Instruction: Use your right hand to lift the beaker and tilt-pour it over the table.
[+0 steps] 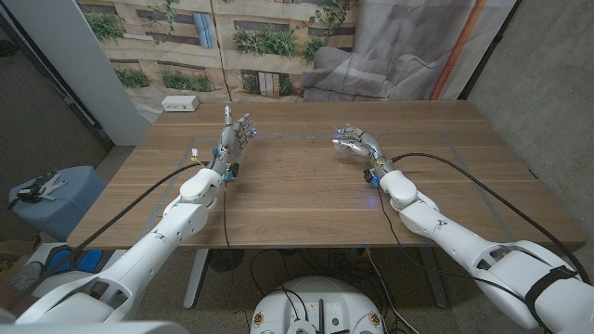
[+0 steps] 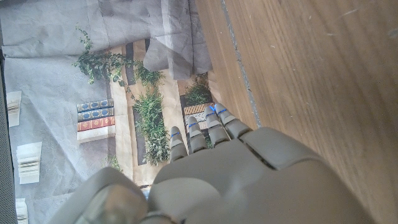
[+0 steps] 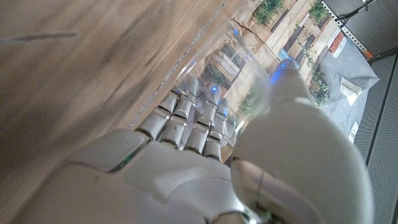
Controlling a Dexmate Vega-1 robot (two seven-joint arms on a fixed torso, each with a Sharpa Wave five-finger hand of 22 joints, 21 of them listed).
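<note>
A clear glass beaker (image 1: 343, 141) is gripped by my right hand (image 1: 360, 146) over the far right-middle of the wooden table (image 1: 306, 195). Its mouth seems to point toward the table's middle, but the glass is faint and its tilt is hard to judge. In the right wrist view the beaker's transparent wall (image 3: 239, 59) sits between the fingers (image 3: 186, 115) and the thumb (image 3: 292, 118). Whether the beaker holds anything cannot be told. My left hand (image 1: 236, 135) stands on its edge at the far left-middle, fingers level toward the far edge and apart, holding nothing. The left wrist view has my left hand (image 2: 236, 168) over bare wood.
A white box (image 1: 181, 104) sits at the table's far left corner. Black cables (image 1: 209, 172) run along both arms over the table. A printed backdrop and grey cloth (image 1: 371, 56) hang behind the far edge. A blue bin (image 1: 56, 199) stands on the floor at left.
</note>
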